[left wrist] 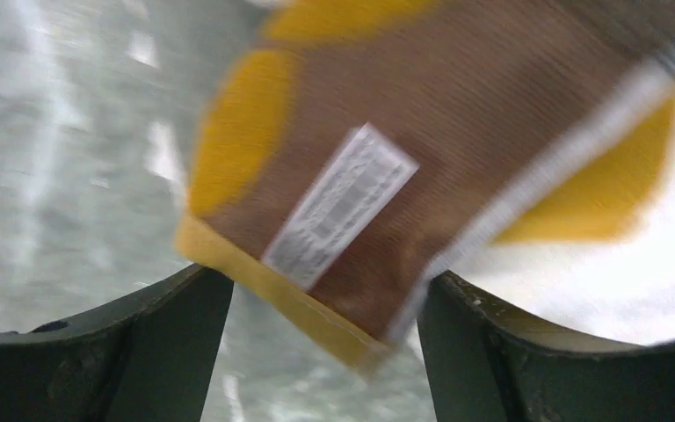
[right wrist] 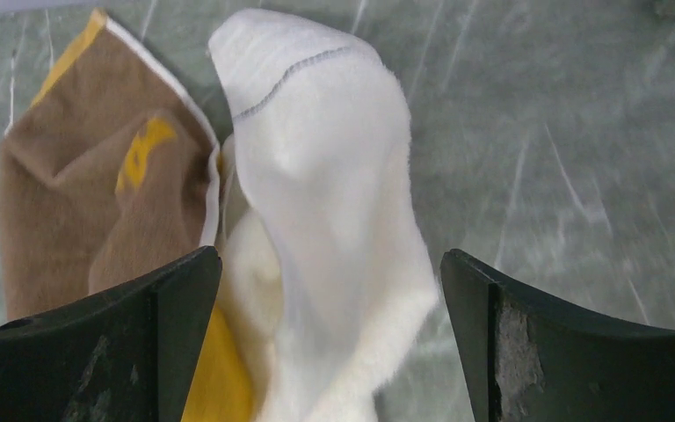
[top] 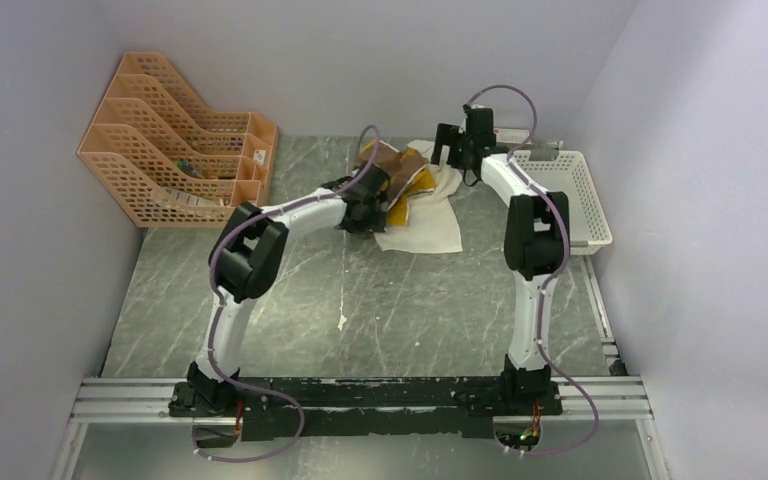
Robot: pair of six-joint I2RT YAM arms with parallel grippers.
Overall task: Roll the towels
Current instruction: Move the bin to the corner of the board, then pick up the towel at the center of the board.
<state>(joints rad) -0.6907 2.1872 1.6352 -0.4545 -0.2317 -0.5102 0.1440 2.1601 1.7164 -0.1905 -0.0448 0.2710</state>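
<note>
left hand agape over brown towel

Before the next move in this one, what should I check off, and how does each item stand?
1. Left hand open: ok, brown towel corner seen in the gap.
2. Right hand open: ok, over the cream towel.
3. Towels lying flat: not ok, both crumpled.
4. Towels separated: not ok, they overlap.
5. Hands touching cloth: cannot tell.

Lab test enclosure, plain walls, aluminium rail
</note>
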